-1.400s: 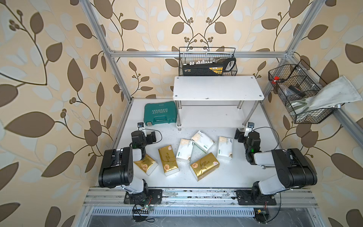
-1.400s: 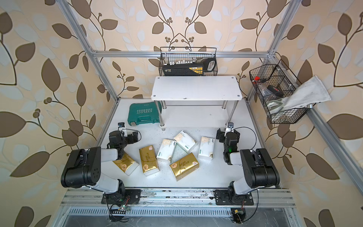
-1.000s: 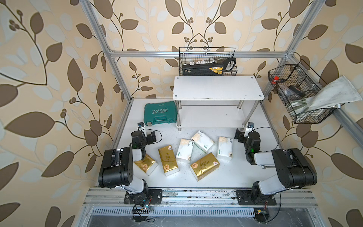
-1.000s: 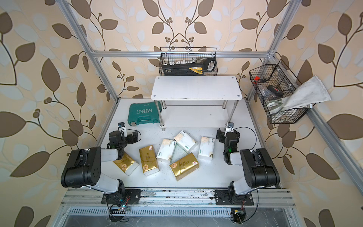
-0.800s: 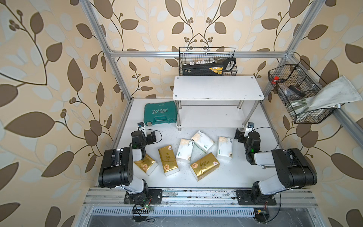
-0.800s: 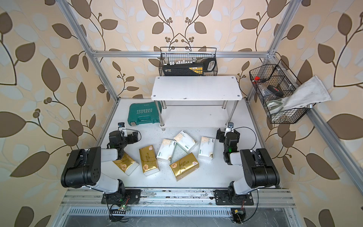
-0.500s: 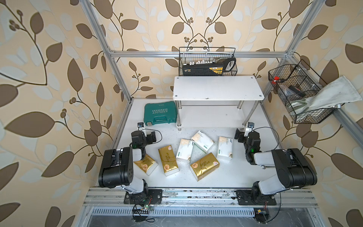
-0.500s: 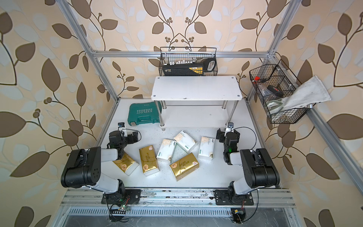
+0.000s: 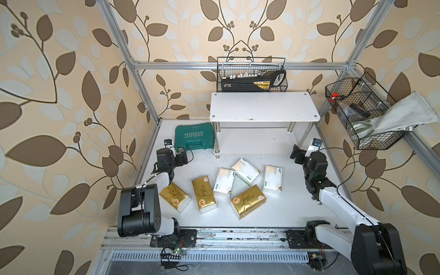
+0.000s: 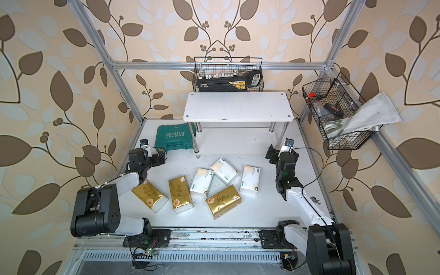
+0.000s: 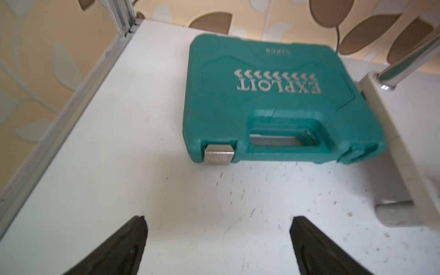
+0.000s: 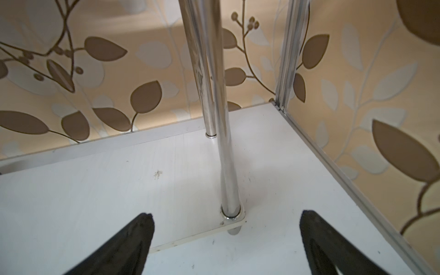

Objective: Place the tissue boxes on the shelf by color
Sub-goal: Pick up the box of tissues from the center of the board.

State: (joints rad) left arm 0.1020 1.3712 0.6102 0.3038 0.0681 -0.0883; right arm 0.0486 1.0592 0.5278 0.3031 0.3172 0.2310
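Note:
Three gold tissue boxes (image 9: 175,195) (image 9: 204,194) (image 9: 247,201) and three white ones with green labels (image 9: 223,182) (image 9: 245,171) (image 9: 272,179) lie loose on the table's front half in both top views. Behind them stands the white shelf (image 9: 264,107), both of its boards bare. My left gripper (image 9: 184,156) (image 11: 217,217) is moving, open, above the table at the left, pointing at the green case, with nothing between its fingers. At the right, my right gripper (image 9: 296,156) (image 12: 226,215) is open and empty, facing the shelf's chrome leg (image 12: 228,166).
A green tool case (image 9: 194,139) (image 11: 273,107) lies left of the shelf. One black wire basket (image 9: 252,76) hangs behind the shelf, and another (image 9: 364,119) with a cloth hangs on the right wall. Aluminium frame posts (image 9: 140,81) bound the table.

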